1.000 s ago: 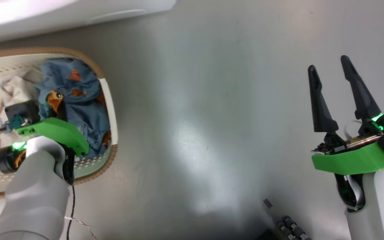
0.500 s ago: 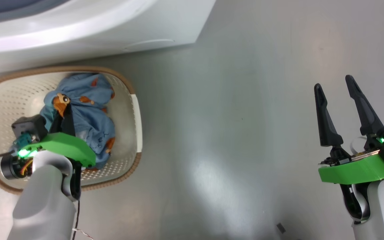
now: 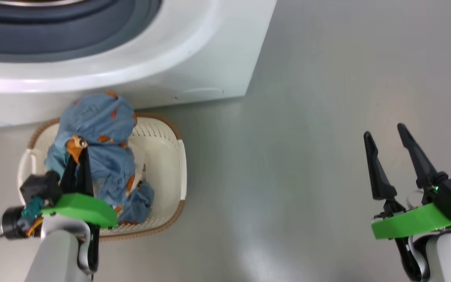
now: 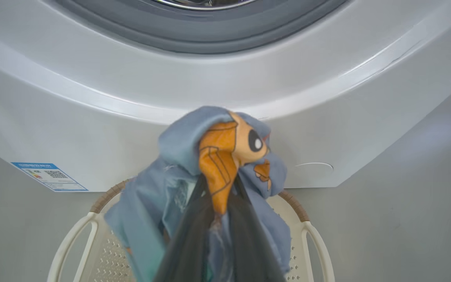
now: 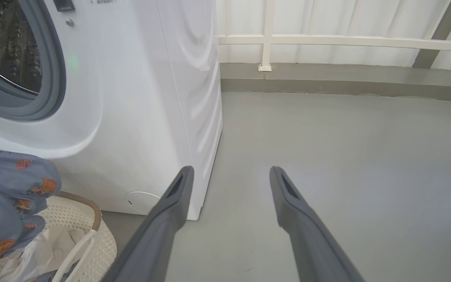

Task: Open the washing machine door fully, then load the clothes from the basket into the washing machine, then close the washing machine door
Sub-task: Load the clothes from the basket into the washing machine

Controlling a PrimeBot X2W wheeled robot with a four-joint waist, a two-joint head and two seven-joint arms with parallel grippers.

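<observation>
Left gripper (image 3: 80, 145) was clamped on the blue printed clothes (image 3: 104, 117), which hung over the basket (image 3: 166, 156) just before the washing machine (image 3: 210, 58), its blue sticker (image 4: 49, 176) too small to read; right gripper (image 3: 383, 131) stood wide, empty, well apart.

Now higher above the basket (image 3: 181, 168): left gripper (image 3: 80, 149) with blue clothes (image 3: 96, 117)

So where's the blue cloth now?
On the head view's left, the blue cloth hangs pinched in the left gripper, over the basket, before the washing machine.
</observation>
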